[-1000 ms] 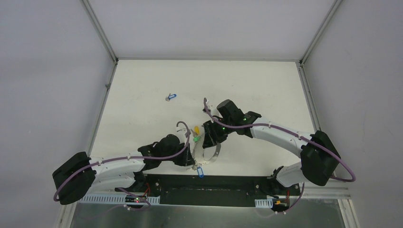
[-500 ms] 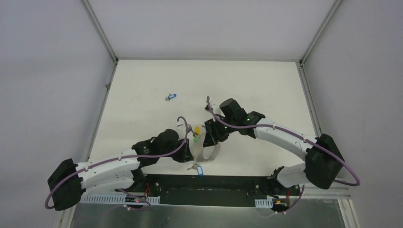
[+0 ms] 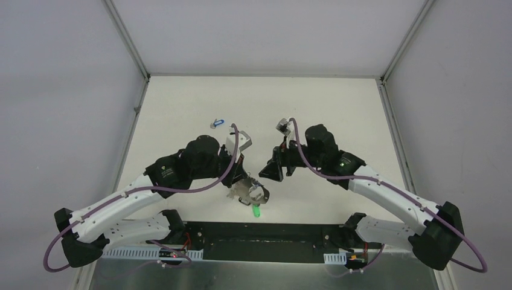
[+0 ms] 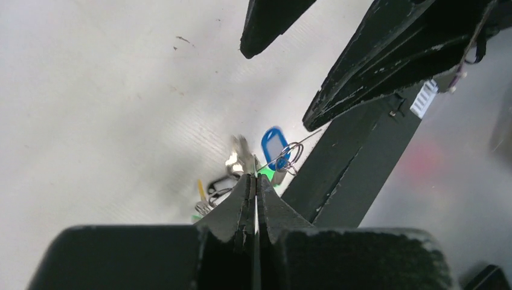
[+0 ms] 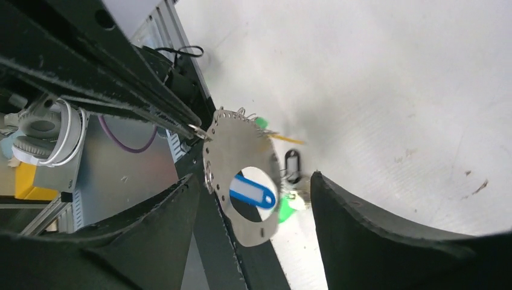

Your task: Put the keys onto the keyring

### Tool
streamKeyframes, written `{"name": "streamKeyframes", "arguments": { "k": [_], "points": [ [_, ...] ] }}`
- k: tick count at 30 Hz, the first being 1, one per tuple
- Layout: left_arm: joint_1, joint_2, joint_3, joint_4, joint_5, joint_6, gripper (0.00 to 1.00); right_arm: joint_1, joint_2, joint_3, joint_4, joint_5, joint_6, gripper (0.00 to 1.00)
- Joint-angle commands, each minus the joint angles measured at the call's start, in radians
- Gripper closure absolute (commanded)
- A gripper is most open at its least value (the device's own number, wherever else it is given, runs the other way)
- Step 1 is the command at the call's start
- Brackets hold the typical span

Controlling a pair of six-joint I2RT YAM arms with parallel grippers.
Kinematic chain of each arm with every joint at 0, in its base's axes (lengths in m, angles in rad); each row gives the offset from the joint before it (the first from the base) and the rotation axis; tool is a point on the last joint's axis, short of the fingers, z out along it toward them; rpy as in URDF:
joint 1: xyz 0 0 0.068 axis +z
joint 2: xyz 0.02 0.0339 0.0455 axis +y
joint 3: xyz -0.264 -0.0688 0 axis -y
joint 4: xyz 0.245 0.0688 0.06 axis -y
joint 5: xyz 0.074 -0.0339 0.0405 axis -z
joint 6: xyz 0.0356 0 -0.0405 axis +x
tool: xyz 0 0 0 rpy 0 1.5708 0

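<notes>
**Top external view.** The left gripper [image 3: 247, 186] is closed on the rim of the keyring [image 3: 258, 193], which hangs well above the table, toward the near edge, between the 2 arms. A green tag [image 3: 256, 212] dangles under it. The right gripper [image 3: 263, 173] is open and empty. It sits just beyond the ring on the far right side and points down and left at it. 1 loose blue-tagged key [image 3: 217, 122] lies well apart on the far left of the table, and the left arm is the nearer to it. Both arms reach inward with bent elbows, wrists tipped toward each other.

**Left wrist view.** The 2 fingers [image 4: 244, 202] are pressed flat together with only the ring's thin edge between them. The keys [image 4: 275, 145], with blue, green and yellow tags, bunch just past the tips. The right gripper's 2 dark fingers stand spread above them, not touching.

**Right wrist view.** The keyring shows as a flat silvery disc with a centre hole and a pierced rim. It faces this camera almost square, with its long axis running up and down. A left fingertip [image 5: 194, 127] pinches its upper left rim. The right gripper's own fingers [image 5: 362, 211] flank the ring without contact, so I judge the ring to lie straight ahead between the open jaws. A blue tag shows through the hole.
</notes>
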Motion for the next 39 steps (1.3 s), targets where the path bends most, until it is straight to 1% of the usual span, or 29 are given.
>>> {"name": "streamKeyframes", "arguments": {
  "k": [1, 3, 6, 9, 11, 14, 16, 21, 24, 25, 26, 27, 34, 38, 39],
  "points": [
    [0.001, 0.006, 0.101, -0.054, 0.05, 0.233, 1.0, -0.004, -0.108, -0.058, 0.196, -0.025, -0.075, 0.31],
    [0.002, 0.002, 0.115, -0.052, 0.066, 0.275, 1.0, -0.005, -0.14, -0.075, 0.211, -0.03, -0.106, 0.28],
    [0.002, -0.012, 0.116, -0.036, 0.087, 0.315, 1.0, -0.004, -0.172, -0.103, 0.278, -0.077, -0.138, 0.29],
    [0.002, -0.037, 0.091, 0.008, 0.103, 0.319, 1.0, -0.003, -0.2, -0.15, 0.377, -0.125, -0.141, 0.33],
    [0.002, -0.058, 0.064, 0.051, 0.118, 0.318, 1.0, -0.004, -0.207, -0.168, 0.428, -0.137, -0.135, 0.38],
    [0.002, -0.088, 0.028, 0.118, 0.136, 0.318, 1.0, -0.004, -0.198, -0.168, 0.468, -0.165, -0.136, 0.46],
    [0.002, -0.108, 0.007, 0.155, 0.156, 0.324, 1.0, -0.003, -0.184, -0.16, 0.483, -0.206, -0.143, 0.49],
    [0.002, -0.146, -0.055, 0.262, 0.209, 0.345, 1.0, -0.003, -0.149, -0.162, 0.57, -0.284, -0.151, 0.51],
    [0.002, -0.16, -0.079, 0.314, 0.225, 0.342, 1.0, 0.0, -0.136, -0.176, 0.635, -0.284, -0.151, 0.51],
    [0.002, -0.162, -0.084, 0.325, 0.227, 0.338, 1.0, 0.002, -0.129, -0.177, 0.64, -0.296, -0.156, 0.53],
    [0.001, -0.164, -0.086, 0.334, 0.227, 0.337, 1.0, 0.004, -0.122, -0.175, 0.641, -0.341, -0.163, 0.61],
    [0.001, -0.164, -0.087, 0.341, 0.229, 0.335, 1.0, 0.006, -0.114, -0.173, 0.641, -0.355, -0.163, 0.64],
    [0.001, -0.16, -0.086, 0.362, 0.253, 0.325, 1.0, 0.036, -0.063, -0.167, 0.643, -0.374, -0.188, 0.68],
    [0.002, -0.159, -0.091, 0.375, 0.267, 0.315, 1.0, 0.043, -0.05, -0.167, 0.643, -0.374, -0.188, 0.68],
    [0.0, -0.158, -0.092, 0.375, 0.267, 0.313, 1.0, 0.043, -0.05, -0.168, 0.643, -0.362, -0.195, 0.82]
  ]
}}
